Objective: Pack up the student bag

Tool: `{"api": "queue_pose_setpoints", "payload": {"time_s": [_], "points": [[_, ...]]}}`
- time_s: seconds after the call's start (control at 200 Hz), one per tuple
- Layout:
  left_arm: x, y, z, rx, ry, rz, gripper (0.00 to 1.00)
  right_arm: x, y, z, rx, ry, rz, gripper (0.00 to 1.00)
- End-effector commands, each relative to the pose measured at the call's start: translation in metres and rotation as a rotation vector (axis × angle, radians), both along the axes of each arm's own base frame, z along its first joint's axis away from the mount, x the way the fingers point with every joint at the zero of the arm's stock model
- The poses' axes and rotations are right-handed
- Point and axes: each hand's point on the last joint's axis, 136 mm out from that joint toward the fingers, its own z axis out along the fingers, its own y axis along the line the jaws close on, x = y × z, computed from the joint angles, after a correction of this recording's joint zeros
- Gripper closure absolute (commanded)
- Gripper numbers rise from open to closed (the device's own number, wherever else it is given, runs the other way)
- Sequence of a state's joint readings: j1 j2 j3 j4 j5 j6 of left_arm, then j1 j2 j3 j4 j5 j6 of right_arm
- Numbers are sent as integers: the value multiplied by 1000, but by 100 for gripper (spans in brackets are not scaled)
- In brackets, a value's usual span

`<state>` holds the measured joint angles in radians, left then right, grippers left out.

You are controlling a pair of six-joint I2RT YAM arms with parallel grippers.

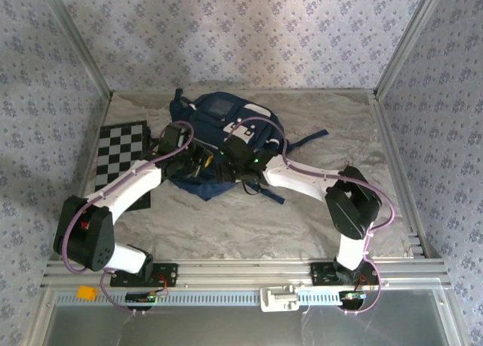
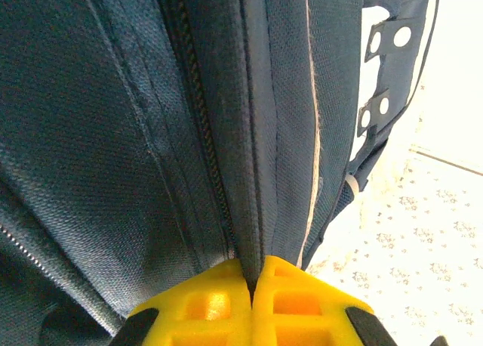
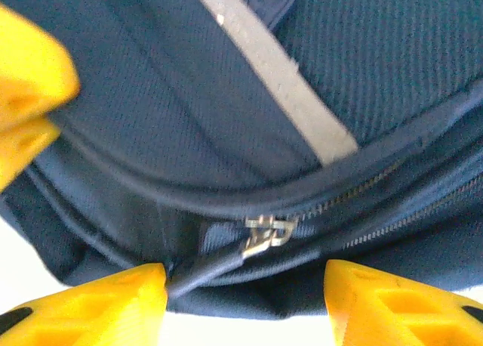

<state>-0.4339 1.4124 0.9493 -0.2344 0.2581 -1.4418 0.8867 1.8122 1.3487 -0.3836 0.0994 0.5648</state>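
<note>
The student bag (image 1: 226,118) is clamped by the left gripper (image 2: 253,285); its zip pull (image 3: 268,233) is framed, seemingly untouched, by the right gripper (image 3: 245,285), jaws parted.

The navy student bag (image 1: 215,127) lies slumped at the far centre of the table, its pale front pocket (image 1: 221,104) facing up. A dark strap (image 1: 308,139) trails right. A white stripe (image 3: 279,74) crosses its fabric above a metal zip pull (image 3: 268,233).
</note>
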Motion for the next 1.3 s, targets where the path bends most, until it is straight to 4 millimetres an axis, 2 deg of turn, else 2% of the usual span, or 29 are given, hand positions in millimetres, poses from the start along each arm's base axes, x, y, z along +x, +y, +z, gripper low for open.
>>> {"api": "queue_pose_setpoints", "payload": {"time_s": [0.0,0.195,0.33,0.395,0.475,0.515,0.735,0.825,0.96,1.054,1.159,1.209,1.294], "points": [[11,-11,46,-75,-112,-9,100,17,-2,5,-31,-15,-68,42],[10,-11,45,-66,-109,-13,100,27,-19,0,-80,-30,-125,50],[8,-7,43,-44,-102,-13,100,28,-34,1,-110,-39,-133,67],[7,-5,41,-28,-99,-16,100,26,-44,0,-143,-46,-136,71],[4,-1,39,-6,-99,-20,100,28,-59,-2,-162,-41,-147,82],[1,2,36,16,-88,-23,100,31,-67,-1,-161,-39,-165,84],[-11,12,14,51,-39,-21,100,54,-102,0,-151,-31,-236,82],[-11,12,15,51,-39,-33,100,61,-107,3,-158,-36,-238,78],[-10,14,19,66,-51,-40,100,67,-122,-5,-187,-4,-271,74],[-9,14,18,73,-44,-54,100,70,-127,-4,-182,6,-284,70],[-8,14,14,93,-45,-75,100,63,-112,11,-124,-34,-195,65],[-9,14,12,100,-41,-96,92,55,-112,20,-116,-54,-180,58],[-15,16,5,120,-38,-126,65,45,-129,34,-120,-80,-205,42]]}}
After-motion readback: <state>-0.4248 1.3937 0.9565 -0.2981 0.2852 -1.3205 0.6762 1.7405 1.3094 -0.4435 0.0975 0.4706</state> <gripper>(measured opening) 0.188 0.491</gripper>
